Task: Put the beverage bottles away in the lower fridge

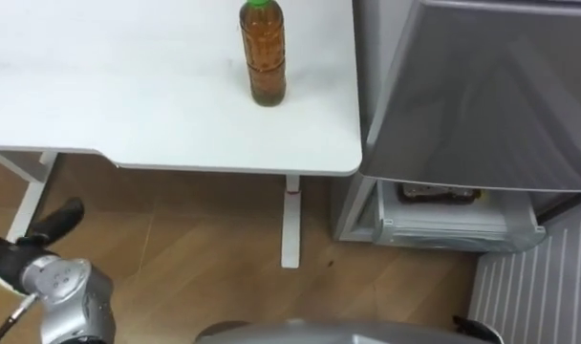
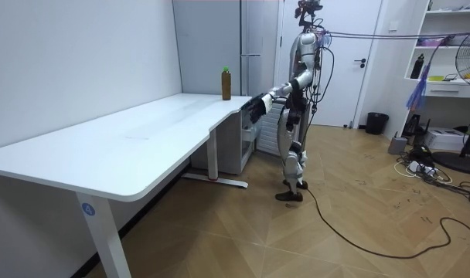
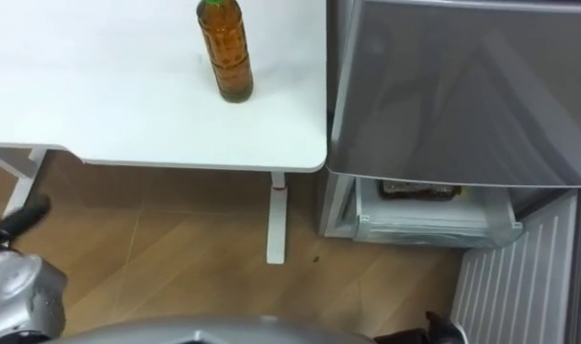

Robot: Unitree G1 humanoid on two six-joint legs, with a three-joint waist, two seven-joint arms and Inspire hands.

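Left eye view: 1 bottle [image 1: 263,59] of amber drink, green cap, upright on white table [image 1: 128,96], near its right front corner, close to grey fridge [image 1: 482,96]. Nothing touches bottle. Fridge's lower door [image 1: 544,287] stands open, ribbed inner side showing; clear drawer [image 1: 453,227] shows in lower compartment. My left hand [image 1: 59,220] sits low at lower left, below table edge, well apart from bottle; fingers that show lie straight, released, grasping nothing. Room view: I stand before fridge, beside table's end, left arm stretched toward table corner.
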